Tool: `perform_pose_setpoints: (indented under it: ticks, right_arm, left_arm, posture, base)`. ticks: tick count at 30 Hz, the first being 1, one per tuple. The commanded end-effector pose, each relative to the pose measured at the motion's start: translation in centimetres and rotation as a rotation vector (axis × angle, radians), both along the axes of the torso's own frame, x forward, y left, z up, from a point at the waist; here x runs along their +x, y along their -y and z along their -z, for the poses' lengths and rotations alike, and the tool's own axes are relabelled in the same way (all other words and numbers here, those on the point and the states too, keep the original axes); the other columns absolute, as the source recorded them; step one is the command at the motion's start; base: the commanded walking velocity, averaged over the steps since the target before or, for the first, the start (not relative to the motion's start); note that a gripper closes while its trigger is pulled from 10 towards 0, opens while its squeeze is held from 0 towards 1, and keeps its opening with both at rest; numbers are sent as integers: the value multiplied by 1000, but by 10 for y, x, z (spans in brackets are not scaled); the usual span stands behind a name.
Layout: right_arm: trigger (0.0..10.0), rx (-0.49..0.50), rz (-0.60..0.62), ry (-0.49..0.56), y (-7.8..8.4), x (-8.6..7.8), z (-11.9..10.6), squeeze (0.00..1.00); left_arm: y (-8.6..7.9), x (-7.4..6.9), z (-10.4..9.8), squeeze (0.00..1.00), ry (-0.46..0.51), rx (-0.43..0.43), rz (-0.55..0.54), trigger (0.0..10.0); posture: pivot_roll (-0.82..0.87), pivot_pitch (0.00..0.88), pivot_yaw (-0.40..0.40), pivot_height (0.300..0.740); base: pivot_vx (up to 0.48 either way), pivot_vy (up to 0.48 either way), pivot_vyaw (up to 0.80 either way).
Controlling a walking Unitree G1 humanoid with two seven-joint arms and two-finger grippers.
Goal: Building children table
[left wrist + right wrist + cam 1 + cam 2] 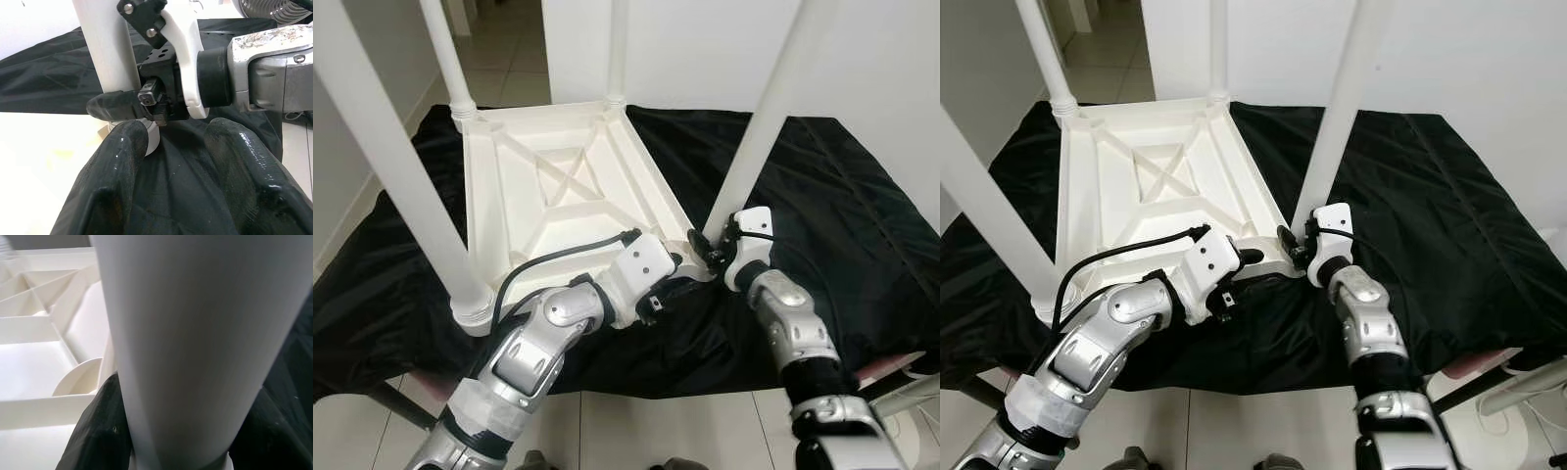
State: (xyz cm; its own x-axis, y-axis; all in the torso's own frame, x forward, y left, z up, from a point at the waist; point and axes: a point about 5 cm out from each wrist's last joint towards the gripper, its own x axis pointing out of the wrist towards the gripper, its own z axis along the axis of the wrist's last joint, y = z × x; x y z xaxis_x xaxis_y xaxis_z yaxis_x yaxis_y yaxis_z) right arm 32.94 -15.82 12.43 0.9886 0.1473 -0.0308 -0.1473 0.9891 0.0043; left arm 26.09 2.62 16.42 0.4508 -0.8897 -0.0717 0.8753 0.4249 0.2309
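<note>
Item: table leg (756,137), clamped between my right gripper (705,247) jaws at its base, probably for seating it. Left gripper (176,161) jaws spread just beside, over black cloth (842,196), holding nothing.

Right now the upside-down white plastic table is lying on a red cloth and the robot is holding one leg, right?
Not quite: the cloth is black, not red, as the left eye view shows. The upside-down white plastic table does lie on it, and the right end effector grips the base of one white leg.
</note>
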Motion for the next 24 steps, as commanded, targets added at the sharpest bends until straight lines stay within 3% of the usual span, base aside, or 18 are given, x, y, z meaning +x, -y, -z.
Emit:
perform_pose_setpoints:
  ticks: [1, 4, 9, 15, 16, 17, 18, 24]
  right_arm:
    - [10000, 16, 191, -47, 5, -10, 12, 0]
    - [10000, 53, 340, -56, -8, -19, 15, 0]
    - [10000, 67, 265, -46, -21, -18, 8, 0]
    - [10000, 52, 266, -49, -20, -21, 7, 0]
    - [10000, 44, 278, -48, -20, -22, 6, 200]
    - [10000, 37, 288, -48, -20, -22, 6, 200]
    - [10000, 45, 289, -32, -18, -24, 2, 1000]
    - [10000, 58, 230, -4, -9, -24, -2, 1000]
  left_arm:
    - [2, -4, 3, 0, -13, 22, 56, 10000]
    - [2, -5, 4, 0, -11, 26, 60, 10000]
    - [3, -5, 5, 0, -15, 26, 63, 10000]
    - [3, -6, 5, 0, -13, 28, 65, 10000]
    - [3, -6, 5, 0, -13, 27, 63, 10000]
    - [3, -5, 5, 0, -12, 27, 61, 10000]
    - [3, -5, 5, 0, -13, 27, 59, 10000]
    - [1, -6, 5, 0, -12, 27, 56, 10000]
  posture:
    - [-51, 0, -33, 740]
    - [-51, 0, -33, 740]
    - [-56, 0, -34, 740]
    - [-59, 0, -36, 740]
    - [-59, 0, -36, 740]
    - [-59, 0, -36, 740]
    - [-53, 0, -40, 740]
    - [-47, 0, -42, 740]
  base:
    - [0, 0, 0]
    - [0, 0, 0]
    - [0, 0, 0]
    - [0, 0, 0]
    - [0, 0, 0]
    - [0, 0, 0]
    - [0, 0, 0]
    - [0, 0, 0]
